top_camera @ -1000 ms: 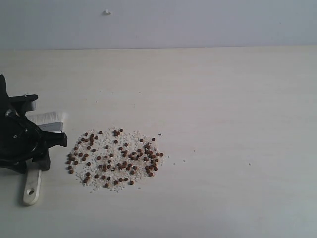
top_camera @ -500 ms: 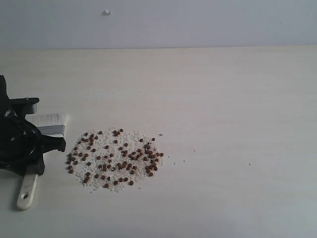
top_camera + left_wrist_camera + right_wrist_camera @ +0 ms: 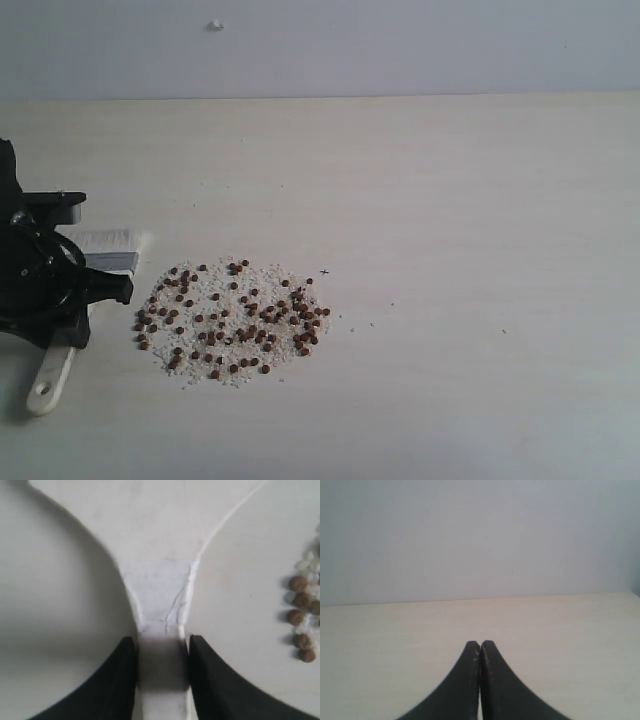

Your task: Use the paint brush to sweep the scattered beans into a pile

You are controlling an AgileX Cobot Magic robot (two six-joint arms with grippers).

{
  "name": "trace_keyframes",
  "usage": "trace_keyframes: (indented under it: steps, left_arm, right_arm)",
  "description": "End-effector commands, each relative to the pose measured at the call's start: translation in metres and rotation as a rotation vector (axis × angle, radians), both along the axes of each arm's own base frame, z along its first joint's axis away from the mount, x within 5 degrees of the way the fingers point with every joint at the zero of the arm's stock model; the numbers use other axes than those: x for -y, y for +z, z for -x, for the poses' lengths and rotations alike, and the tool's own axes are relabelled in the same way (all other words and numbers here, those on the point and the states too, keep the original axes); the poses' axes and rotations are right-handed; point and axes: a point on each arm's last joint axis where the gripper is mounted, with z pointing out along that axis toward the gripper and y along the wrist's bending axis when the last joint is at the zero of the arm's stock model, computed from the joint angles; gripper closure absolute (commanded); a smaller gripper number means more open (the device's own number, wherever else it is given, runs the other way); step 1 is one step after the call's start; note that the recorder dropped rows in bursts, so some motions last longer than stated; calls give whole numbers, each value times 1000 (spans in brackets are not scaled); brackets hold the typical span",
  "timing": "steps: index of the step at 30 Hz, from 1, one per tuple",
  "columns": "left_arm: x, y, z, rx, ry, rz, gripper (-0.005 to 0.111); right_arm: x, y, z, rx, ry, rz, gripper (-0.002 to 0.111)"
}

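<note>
The beans lie in a loose round patch, reddish-brown dots mixed with whitish grains, left of the table's middle. Just left of them is the paint brush, its white bristles pointing toward the back and its cream handle end toward the front. My left gripper sits over the brush's middle. In the left wrist view its black jaws press on both sides of the narrow handle, with a few beans at the edge. My right gripper is shut and empty, above bare table, and is outside the exterior view.
The pale wooden table runs back to a grey wall that carries a small white mark. A few stray grains lie right of the bean patch.
My left jaws have narrowed onto the brush handle. The handle's near end has swung a little to the left, and the gripper has shifted slightly with it. The beans have not moved.
</note>
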Motion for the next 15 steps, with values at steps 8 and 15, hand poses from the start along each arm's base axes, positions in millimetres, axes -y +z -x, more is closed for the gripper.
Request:
trace_keyframes:
  steps: [8,15]
  left_arm:
    - [12,23,-23,61,-80,19,107]
    - [15,37,-31,56,-158,9,107]
  right_arm:
    - [0,-1,0,6,-5,2,108]
    - [0,-1,0,6,-5,2,108]
